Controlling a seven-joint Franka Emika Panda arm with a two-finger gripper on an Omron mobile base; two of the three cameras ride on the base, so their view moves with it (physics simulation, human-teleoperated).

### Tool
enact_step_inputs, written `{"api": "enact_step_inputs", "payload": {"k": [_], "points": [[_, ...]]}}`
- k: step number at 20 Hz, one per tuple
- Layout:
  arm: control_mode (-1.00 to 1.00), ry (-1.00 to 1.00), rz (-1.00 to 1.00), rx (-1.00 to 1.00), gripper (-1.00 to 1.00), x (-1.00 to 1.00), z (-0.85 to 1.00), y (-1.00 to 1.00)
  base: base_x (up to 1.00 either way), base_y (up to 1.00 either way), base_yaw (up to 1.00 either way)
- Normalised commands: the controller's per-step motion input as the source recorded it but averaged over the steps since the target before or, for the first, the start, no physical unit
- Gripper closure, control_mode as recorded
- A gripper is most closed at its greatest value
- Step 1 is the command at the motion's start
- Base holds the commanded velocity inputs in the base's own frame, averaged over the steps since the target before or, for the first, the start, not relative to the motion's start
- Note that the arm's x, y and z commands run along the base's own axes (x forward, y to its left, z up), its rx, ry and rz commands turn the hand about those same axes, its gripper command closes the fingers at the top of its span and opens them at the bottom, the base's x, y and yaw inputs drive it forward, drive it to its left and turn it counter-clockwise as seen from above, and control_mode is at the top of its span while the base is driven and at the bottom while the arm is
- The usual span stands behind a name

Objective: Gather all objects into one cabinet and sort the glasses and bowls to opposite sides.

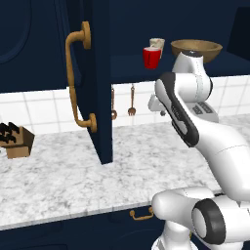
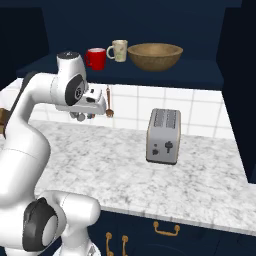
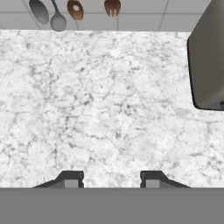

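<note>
Gleaming marble counter (image 2: 125, 165) below navy cabinet (image 1: 95, 97)

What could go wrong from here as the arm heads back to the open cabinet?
1. The red cup, cream cup and wooden bowl stand close together on the cabinet shelf; reaching in could knock one off.
2. The open cabinet door juts over the counter; the elbow could strike it.
3. The claw, open and empty, hangs above the counter beside the toaster; a sideways swing might clip it.
</note>
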Motion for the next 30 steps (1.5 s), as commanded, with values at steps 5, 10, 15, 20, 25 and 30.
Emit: {"api": "enact_step_inputs", "payload": {"k": [5,10,15,20,25,30], "points": [[-1.00,0.00,-0.01,0.02,-1.00,0.01,0.00,-0.02,0.00,0.00,0.00],[-1.00,-0.02,0.00,-0.02,-1.00,-0.67,-0.01,0.04,0.00,0.00,0.00],[-1.00,-0.09,-0.03,-0.14,-1.00,-1.00,-0.24,0.18,0.00,0.00,0.00],[-1.00,0.00,0.01,-0.01,-1.00,-0.28,-0.14,-0.32,0.00,0.00,0.00],[-1.00,0.00,0.06,0.06,-1.00,0.00,0.03,-0.53,0.00,0.00,0.00],[-1.00,0.00,0.00,-0.04,-1.00,-0.70,-0.52,0.19,0.00,0.00,0.00]]}}
